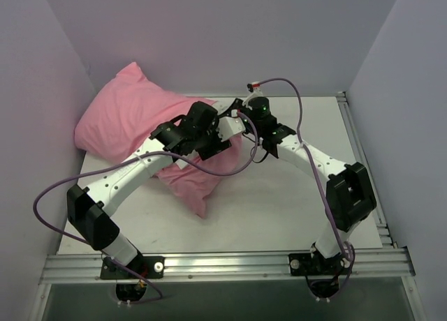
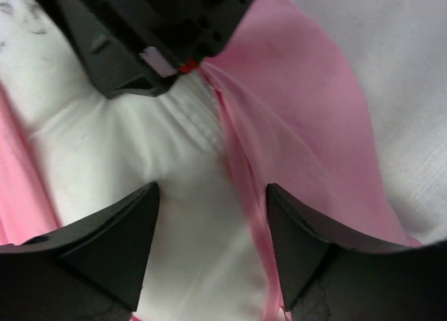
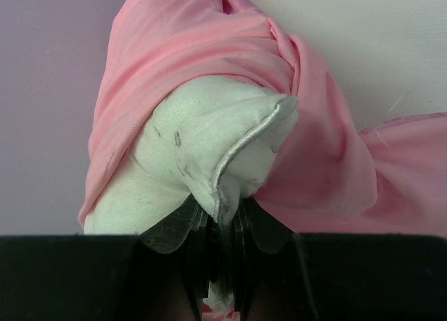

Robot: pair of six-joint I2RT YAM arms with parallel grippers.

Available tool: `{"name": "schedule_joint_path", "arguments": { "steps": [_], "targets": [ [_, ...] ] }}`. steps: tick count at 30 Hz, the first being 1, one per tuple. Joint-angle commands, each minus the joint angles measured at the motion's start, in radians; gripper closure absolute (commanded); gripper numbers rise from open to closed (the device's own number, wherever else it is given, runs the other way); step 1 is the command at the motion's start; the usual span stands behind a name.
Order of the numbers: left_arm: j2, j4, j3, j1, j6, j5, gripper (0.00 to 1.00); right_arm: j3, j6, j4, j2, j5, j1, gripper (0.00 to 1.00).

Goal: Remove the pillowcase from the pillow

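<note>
Two grippers meet at one spot, the bared corner of the pillow (image 3: pixel 202 139). The right gripper (image 3: pixel 222 230) is clamped on that corner, its fingers closed on the piped seam where the white fabric comes to a point. The left gripper (image 2: pixel 209 195) hangs just beside the same corner with its jaws apart and nothing between them gripped. They straddle bare white pillow fabric, and the turned-back edge of the pillowcase (image 2: pixel 293 125) runs down between them, close to one finger. From the corner outward, the pink case is bunched in a collar around the white tip and covers all the rest of the pillow. In the top view the covered bulk stretches away from the corner to the far left, ending against the back-left walls, and one pink end droops toward the near side of the table (image 1: pixel 293 202). So the long axis runs from the held corner toward that far-left end. The case probably has to slide off along that line while the corner stays anchored. The left arm is the free one and lies nearest the pink edge, so it looks best placed to close on it.
</note>
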Motion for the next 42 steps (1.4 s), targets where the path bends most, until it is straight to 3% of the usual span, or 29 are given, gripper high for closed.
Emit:
{"name": "schedule_joint_path", "arguments": {
  "steps": [1,10,20,28,30,31,32,33,34,37,39,42],
  "targets": [
    [0.000,0.128,-0.001,0.006,0.005,-0.129,0.31,0.011,0.017,0.108,-0.082,-0.013,0.007,1.00],
    [-0.039,0.054,0.081,0.036,-0.043,0.070,0.31,-0.003,0.000,0.086,-0.089,-0.009,0.007,1.00],
    [0.023,0.076,0.086,0.072,-0.032,0.032,0.35,-0.008,-0.001,0.096,-0.089,-0.010,0.005,1.00],
    [0.064,0.105,0.011,0.072,-0.023,0.020,0.26,0.005,-0.009,0.077,-0.093,-0.015,0.002,1.00],
    [0.080,0.120,-0.009,0.073,-0.024,0.017,0.43,0.020,-0.024,0.066,-0.092,-0.021,-0.001,1.00],
    [0.084,0.125,-0.020,0.078,-0.023,0.009,0.59,0.023,-0.029,0.053,-0.093,-0.021,-0.003,1.00],
    [0.093,0.129,-0.021,0.082,-0.036,0.001,0.98,0.023,-0.035,0.046,-0.098,-0.021,-0.003,1.00],
    [0.096,0.136,-0.017,0.090,-0.047,-0.002,0.98,0.025,-0.043,0.039,-0.101,-0.018,-0.006,1.00],
    [0.096,0.134,-0.009,0.101,-0.058,0.010,0.98,0.023,-0.059,0.011,-0.107,-0.012,-0.007,0.83],
    [0.078,0.143,0.051,0.154,-0.136,0.035,0.98,0.003,-0.084,-0.042,-0.139,0.002,-0.030,0.54],
    [0.055,0.166,0.083,0.190,-0.176,0.041,0.98,-0.035,-0.107,-0.061,-0.173,0.002,-0.059,0.48],
    [0.029,0.188,0.091,0.202,-0.193,0.039,0.98,-0.099,-0.113,-0.061,-0.219,0.005,-0.081,0.47]
  ]
}}
